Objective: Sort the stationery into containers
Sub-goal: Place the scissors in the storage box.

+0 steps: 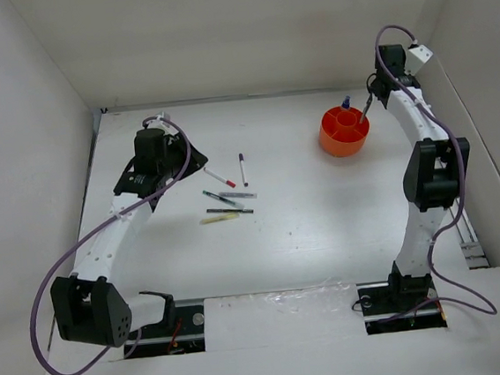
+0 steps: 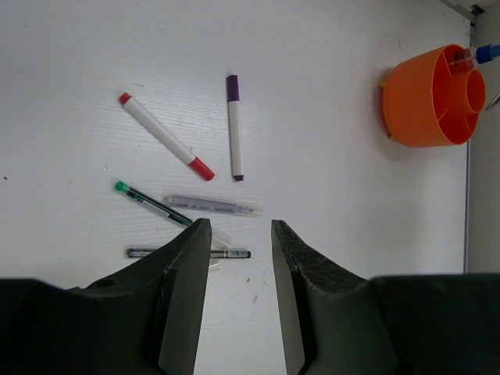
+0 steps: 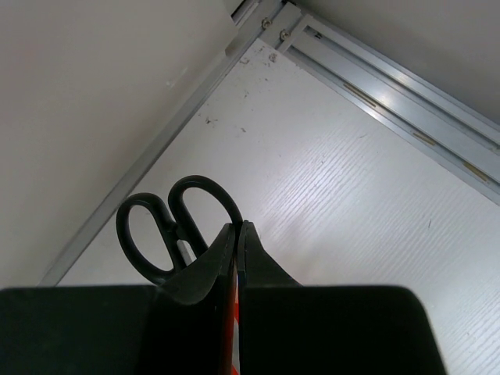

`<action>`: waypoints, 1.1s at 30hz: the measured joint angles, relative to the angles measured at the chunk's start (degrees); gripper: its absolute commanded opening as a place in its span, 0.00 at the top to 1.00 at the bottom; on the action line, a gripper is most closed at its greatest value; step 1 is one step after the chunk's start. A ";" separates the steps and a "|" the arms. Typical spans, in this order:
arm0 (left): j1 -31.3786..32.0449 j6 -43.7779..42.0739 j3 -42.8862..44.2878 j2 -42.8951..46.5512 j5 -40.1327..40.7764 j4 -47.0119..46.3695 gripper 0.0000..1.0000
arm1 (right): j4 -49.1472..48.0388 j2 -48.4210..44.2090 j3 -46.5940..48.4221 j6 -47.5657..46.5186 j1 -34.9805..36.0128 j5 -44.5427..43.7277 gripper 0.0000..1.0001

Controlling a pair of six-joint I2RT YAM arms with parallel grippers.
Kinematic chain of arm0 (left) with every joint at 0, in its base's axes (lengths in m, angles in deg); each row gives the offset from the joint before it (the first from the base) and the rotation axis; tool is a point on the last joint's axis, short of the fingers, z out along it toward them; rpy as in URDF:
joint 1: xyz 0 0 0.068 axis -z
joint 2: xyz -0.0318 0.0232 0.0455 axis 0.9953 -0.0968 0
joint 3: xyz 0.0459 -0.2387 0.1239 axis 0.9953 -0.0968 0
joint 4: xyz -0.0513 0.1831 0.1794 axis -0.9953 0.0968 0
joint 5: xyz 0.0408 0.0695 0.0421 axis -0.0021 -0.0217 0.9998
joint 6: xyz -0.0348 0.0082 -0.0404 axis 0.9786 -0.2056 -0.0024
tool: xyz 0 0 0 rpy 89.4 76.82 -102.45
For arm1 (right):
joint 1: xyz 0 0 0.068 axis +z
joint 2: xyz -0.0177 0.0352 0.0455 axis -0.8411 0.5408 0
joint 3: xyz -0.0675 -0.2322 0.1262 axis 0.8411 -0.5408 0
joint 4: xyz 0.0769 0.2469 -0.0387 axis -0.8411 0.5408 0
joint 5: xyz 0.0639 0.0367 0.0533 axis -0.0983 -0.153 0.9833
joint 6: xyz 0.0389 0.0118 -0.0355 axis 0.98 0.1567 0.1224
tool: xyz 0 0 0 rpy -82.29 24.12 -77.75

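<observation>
The orange organiser cup (image 1: 344, 131) stands at the back right and also shows in the left wrist view (image 2: 430, 98); a blue-capped pen (image 2: 478, 55) stands in it. My right gripper (image 3: 238, 226) is shut on the handle of the black scissors (image 3: 168, 226) and holds them just above the cup's far rim (image 1: 366, 110). My left gripper (image 2: 238, 226) is open and empty above the loose pens: a white red-tipped marker (image 2: 166, 137), a purple-capped pen (image 2: 233, 127), a green-capped pen (image 2: 152, 203), a grey pen (image 2: 209, 205), a dark pen (image 2: 226, 253) and a pale yellow stick (image 1: 218, 218).
White walls enclose the table on the left, back and right. A metal rail (image 3: 391, 94) runs along the back right corner behind the cup. The left arm's purple cable (image 1: 40, 305) loops near the left wall.
</observation>
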 measured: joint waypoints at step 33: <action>0.00 -0.81 0.42 -2.08 0.57 0.63 0.67 | -4.39 3.19 -8.39 -1.01 7.39 -16.98 1.00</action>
